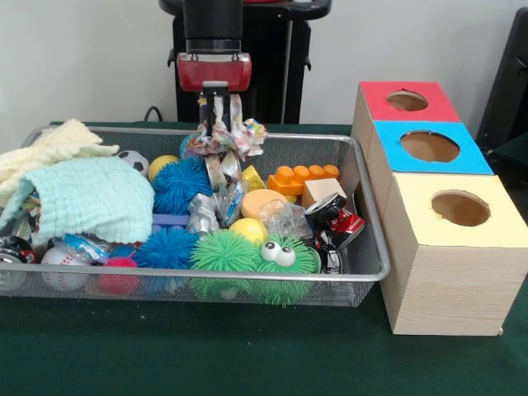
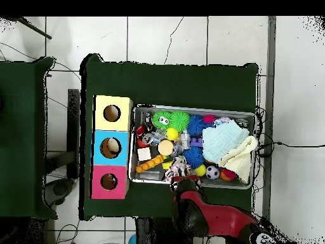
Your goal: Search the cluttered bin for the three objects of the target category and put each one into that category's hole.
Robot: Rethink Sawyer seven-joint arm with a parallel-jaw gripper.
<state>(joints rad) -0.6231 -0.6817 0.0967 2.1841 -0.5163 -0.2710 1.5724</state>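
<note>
Where green table (image 1: 206,355) ends, white tiled floor (image 2: 165,38), grey grout.

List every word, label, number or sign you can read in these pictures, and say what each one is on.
None can be read.
Wrappers in the bin: any print is too blurred to read.
Toy car: markings too small to read.
Patterned cloth at the gripper: a print, but no letters to make out.
Three-hole box: plain red, blue and yellow tops, no labels.
</note>
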